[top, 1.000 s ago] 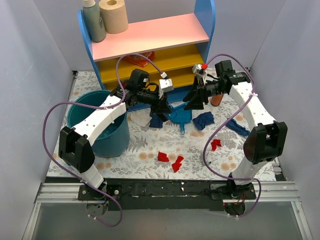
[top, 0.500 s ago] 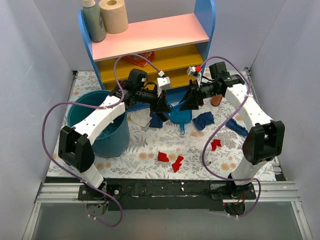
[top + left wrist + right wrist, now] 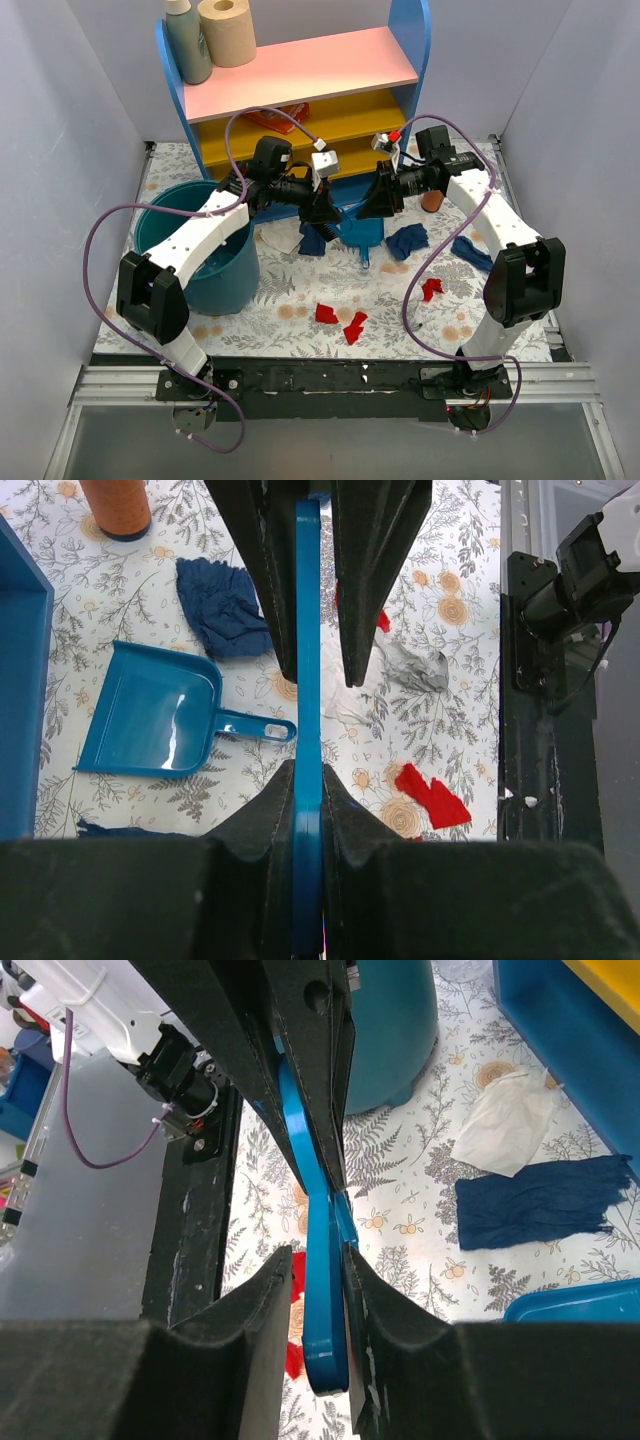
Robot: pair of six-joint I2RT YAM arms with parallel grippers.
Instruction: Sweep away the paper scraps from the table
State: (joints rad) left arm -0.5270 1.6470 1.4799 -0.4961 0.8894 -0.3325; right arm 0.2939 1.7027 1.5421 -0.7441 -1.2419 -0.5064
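My left gripper [image 3: 325, 212] is shut on the flat blue handle of the hand brush [image 3: 308, 680], held in the air above the blue dustpan [image 3: 360, 232]. My right gripper [image 3: 382, 205] faces it from the right. Its jaws stand narrowly around the handle's free end [image 3: 322, 1290]; one finger touches it and a slim gap shows at the other. Paper scraps lie on the table [image 3: 280, 300]: red ones [image 3: 326, 313] [image 3: 431, 289], dark blue ones [image 3: 408, 241] [image 3: 222, 607], a grey wad [image 3: 418, 666] and a white one [image 3: 505, 1120].
A teal bucket [image 3: 200, 250] stands at the left under my left arm. The pink, yellow and blue shelf unit [image 3: 300, 90] fills the back. An orange cup [image 3: 115, 505] stands by my right arm. The black rail [image 3: 330, 378] marks the front edge.
My right gripper has moved left toward the left gripper, and its jaws have narrowed around the brush handle. The left arm has stayed put, still gripping the brush.
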